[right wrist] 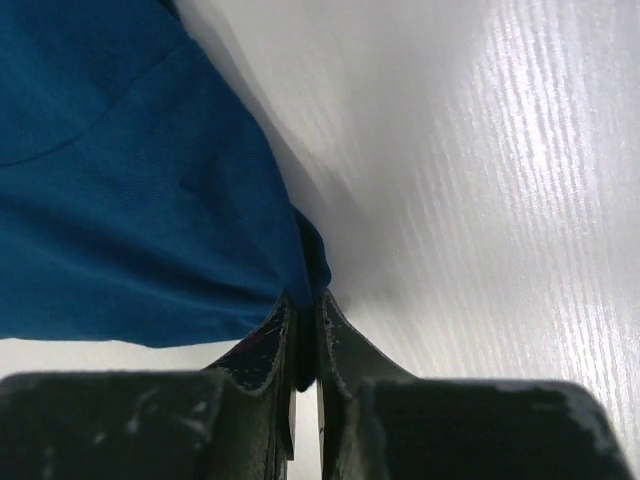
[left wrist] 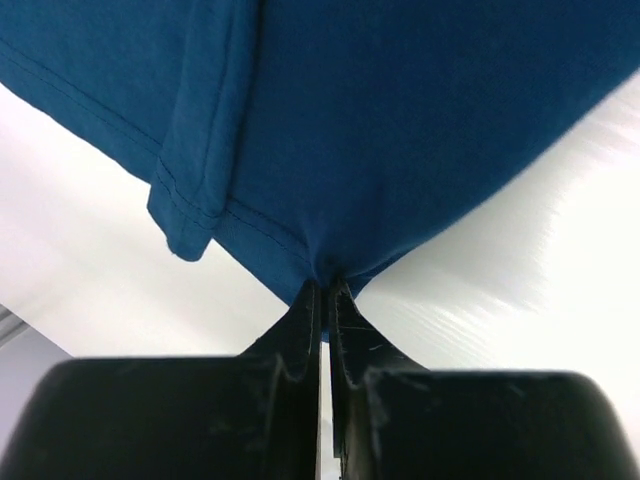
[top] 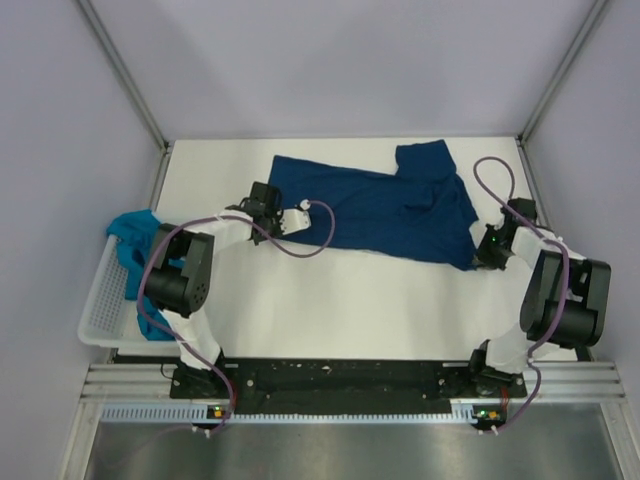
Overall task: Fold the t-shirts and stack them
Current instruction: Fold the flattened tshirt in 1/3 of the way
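- Basket (top: 95,315) of white lattice sits at the left edge of the bench (top: 350,300), with the teal t-shirt (top: 135,235) crumpled inside it.
- Left fingers (left wrist: 312,310) are pinched shut on the left edge of the navy t-shirt (top: 380,210), beside a stitched hem.
- Navy t-shirt lies spread and creased across the far bench, with 1 sleeve at the far right.
- Right fingers (right wrist: 285,325) are clamped on its right corner.

The right end effector (right wrist: 305,305) pinches an edge of the navy t-shirt (right wrist: 130,200) over the white table (right wrist: 480,200).
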Robot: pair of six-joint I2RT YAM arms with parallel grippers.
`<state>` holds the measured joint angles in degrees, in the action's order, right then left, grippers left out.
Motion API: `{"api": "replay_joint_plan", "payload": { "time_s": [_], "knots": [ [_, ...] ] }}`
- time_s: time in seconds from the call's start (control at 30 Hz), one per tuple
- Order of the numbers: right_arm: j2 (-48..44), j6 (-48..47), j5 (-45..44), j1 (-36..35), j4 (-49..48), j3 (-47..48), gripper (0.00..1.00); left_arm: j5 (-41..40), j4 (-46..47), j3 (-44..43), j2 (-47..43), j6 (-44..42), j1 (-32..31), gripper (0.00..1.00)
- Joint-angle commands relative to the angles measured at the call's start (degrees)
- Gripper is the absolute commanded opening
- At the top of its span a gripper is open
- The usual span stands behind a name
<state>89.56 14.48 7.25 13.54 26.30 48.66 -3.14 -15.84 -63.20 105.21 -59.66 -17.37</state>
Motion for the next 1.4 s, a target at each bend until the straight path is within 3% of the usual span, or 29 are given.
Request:
{"api": "replay_joint_plan", "payload": {
  "time_s": [0.0,0.2,0.4,0.43,0.5,0.57,0.6,0.67,0.77,0.97,1.2,1.37],
  "knots": [
    [-3.5,-0.06,-0.21,4.12,-3.72,-3.13,0.0,-2.14,-4.8,4.56,-5.27,1.3,-0.12,0.0],
    [-7.73,-2.08,-1.08,4.56,-3.63,-4.63,0.0,2.25,-16.13,12.38,-13.61,4.46,-2.4,0.0],
    [-9.66,-1.3,-4.34,7.81,-3.8,-5.6,0.02,2.87,-25.28,20.66,-22.67,8.32,-11.54,0.01],
    [-10.19,-0.95,-4.69,8.34,-3.8,-5.69,0.08,4.87,-28.17,20.49,-23.9,8.85,-11.72,0.14],
    [-11.07,-0.68,-5.75,9.22,-3.89,-5.86,0.4,5.95,-31.26,19.09,-26.09,9.91,-11.64,0.33],
    [-11.95,-0.42,-6.02,9.49,-3.89,-5.42,0.49,3.94,-31.71,16.72,-28.29,11.05,-11.55,0.49],
    [-12.47,-0.33,-5.58,9.49,-3.98,-4.9,0.5,3.67,-31.63,15.23,-29.0,11.58,-11.2,0.52],
    [-13.88,-0.24,-4.35,9.49,-3.46,-3.58,0.5,3.66,-31.02,11.1,-29.36,13.07,-10.85,0.53],
    [-16.07,0.72,-2.59,8.27,-1.96,-1.03,0.5,3.75,-26.9,6.96,-26.56,15.09,-10.85,0.45],
    [-18.02,-4.37,-7.96,-7.72,-1.08,4.5,0.49,6.2,-24.59,2.65,-17.95,15.27,-10.94,0.41],
    [-8.54,-0.51,7.24,-16.17,-4.5,6.62,0.36,5.08,-22.15,2.64,-13.72,13.43,-11.02,0.41],
    [-0.19,0.81,2.7,-16.27,-4.6,6.62,0.29,-4.76,-15.64,4.14,-10.38,14.39,-10.93,0.35]
  ]
}}
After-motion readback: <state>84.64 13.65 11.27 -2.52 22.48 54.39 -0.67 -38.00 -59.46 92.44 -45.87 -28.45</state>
